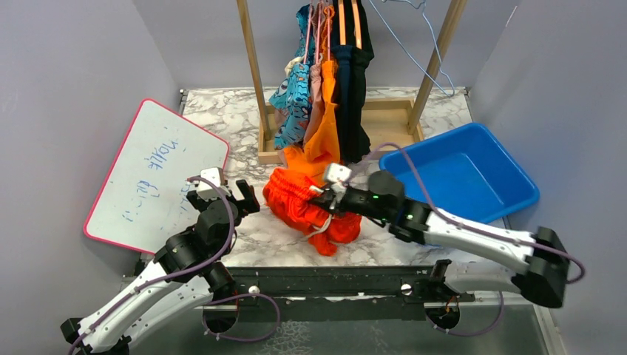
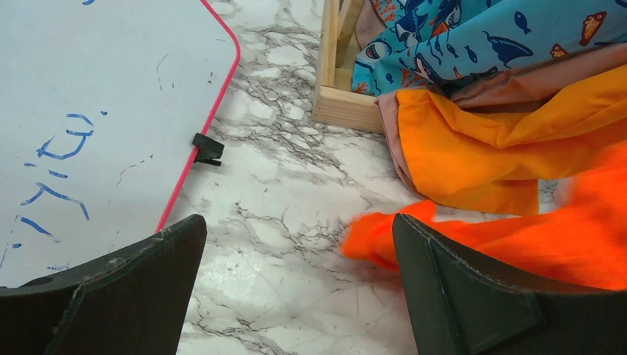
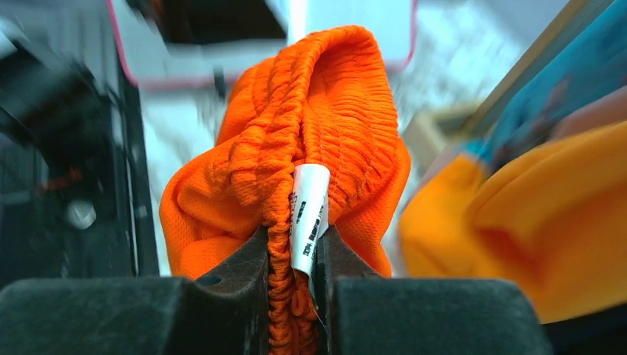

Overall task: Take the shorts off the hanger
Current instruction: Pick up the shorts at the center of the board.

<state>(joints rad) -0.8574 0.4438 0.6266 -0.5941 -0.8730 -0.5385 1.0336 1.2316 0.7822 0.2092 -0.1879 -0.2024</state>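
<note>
The red-orange shorts (image 1: 299,203) are held up over the marble table, off the rack. My right gripper (image 1: 325,200) is shut on their elastic waistband and white label (image 3: 307,214). Bright orange shorts (image 1: 319,140), blue cartoon-print shorts (image 1: 296,100), dusty pink shorts (image 1: 316,81) and dark navy shorts (image 1: 353,89) hang on hangers from the wooden rack (image 1: 255,66). My left gripper (image 1: 240,196) is open and empty, well above the table, just left of the red-orange shorts (image 2: 473,237).
A blue bin (image 1: 462,174) stands at the right. A pink-edged whiteboard (image 1: 159,174) lies at the left and also shows in the left wrist view (image 2: 96,111). An empty wire hanger (image 1: 414,44) hangs on the rack. The rack's wooden base (image 2: 347,107) sits behind the shorts.
</note>
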